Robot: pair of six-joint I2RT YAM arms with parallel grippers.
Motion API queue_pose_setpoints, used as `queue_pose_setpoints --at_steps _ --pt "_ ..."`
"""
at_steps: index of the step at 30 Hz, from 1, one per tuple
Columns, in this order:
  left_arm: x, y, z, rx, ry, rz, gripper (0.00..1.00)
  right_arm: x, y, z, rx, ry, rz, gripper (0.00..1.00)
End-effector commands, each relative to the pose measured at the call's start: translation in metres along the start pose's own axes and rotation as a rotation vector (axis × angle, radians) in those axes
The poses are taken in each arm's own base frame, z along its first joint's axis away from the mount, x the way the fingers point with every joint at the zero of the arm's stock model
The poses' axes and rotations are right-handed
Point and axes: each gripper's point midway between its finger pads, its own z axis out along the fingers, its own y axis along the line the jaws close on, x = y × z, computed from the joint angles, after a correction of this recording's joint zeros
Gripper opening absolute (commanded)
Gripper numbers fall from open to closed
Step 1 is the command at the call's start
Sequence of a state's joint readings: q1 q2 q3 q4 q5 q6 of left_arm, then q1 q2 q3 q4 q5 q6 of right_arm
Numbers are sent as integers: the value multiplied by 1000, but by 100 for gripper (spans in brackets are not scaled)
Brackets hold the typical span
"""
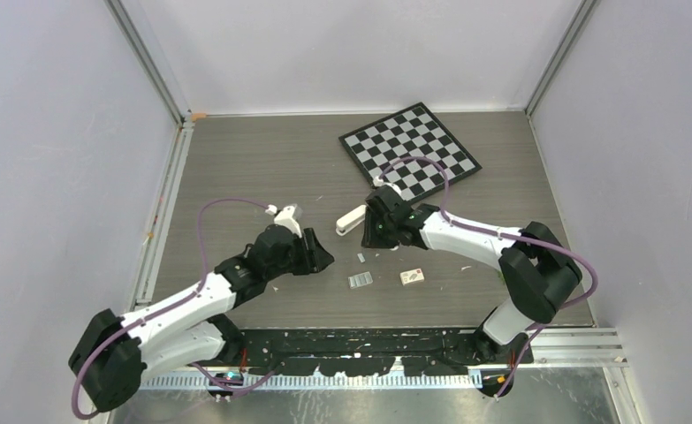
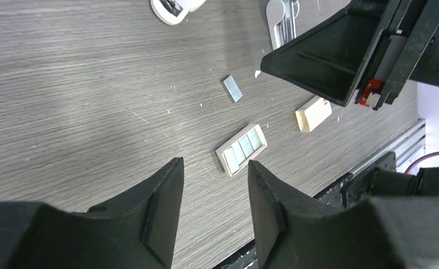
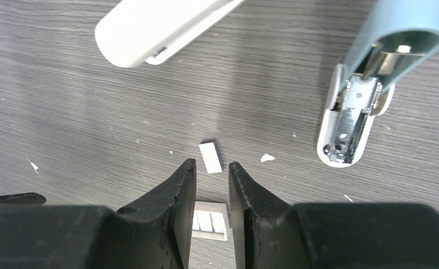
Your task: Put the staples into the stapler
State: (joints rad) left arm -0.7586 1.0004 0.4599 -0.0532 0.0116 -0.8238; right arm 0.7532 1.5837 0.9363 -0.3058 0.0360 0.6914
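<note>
Looking outward from the arm bases, I'd say the loading has barely begun. Nearest, on the near side of the stapler [image 3: 161, 25], sits a shallow cream tray [image 2: 241, 149] with a few silvery staple strips lying side by side in it. Just beside that tray lies a small cream box [image 2: 313, 114], and I cannot tell what, if anything, is in it. The left claw [image 2: 214, 168] hangs over the counter [image 1: 262, 159] to the stapler's near left, fingers apart with nothing between them.

A little farther out, between tray and stapler, the staples [image 3: 210, 157] lie loose and flat on the counter as one short strip. The right claw [image 3: 212, 168] hovers just short of that strip, its fingers separated by a narrow gap and gripping nothing.

Then comes the stapler itself, swung wide open: white base to one side, blue-teal top with its metal channel bared, and I see no staples in that channel. Beyond the stapler a checkerboard [image 1: 410, 152] lies flat.

Left to do, by my reckoning: pick up the strip, seat it in the channel, close the stapler.
</note>
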Motion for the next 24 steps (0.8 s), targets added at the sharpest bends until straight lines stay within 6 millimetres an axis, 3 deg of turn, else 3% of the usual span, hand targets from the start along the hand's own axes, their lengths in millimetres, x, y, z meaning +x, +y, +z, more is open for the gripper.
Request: queue_pose_setpoints --at_steps 1,3,7,8,10,24 --pt "-13 12 -16 -63 -80 39 50 -15 11 -9 68 -49 -96 33" --pt "-18 14 -24 -67 -116 42 59 -12 15 -5 85 -38 -123 34" --pt "-24 21 -37 -77 -180 40 69 -5 19 3 116 -27 -159 35" --pt "-25 23 -39 -81 -192 39 74 -3 20 4 122 -30 -169 36" --pt "-26 27 -43 -88 -209 39 98 0 23 6 125 -28 -188 36" --pt "-24 34 -41 -117 -211 23 100 12 19 26 159 0 -241 38"
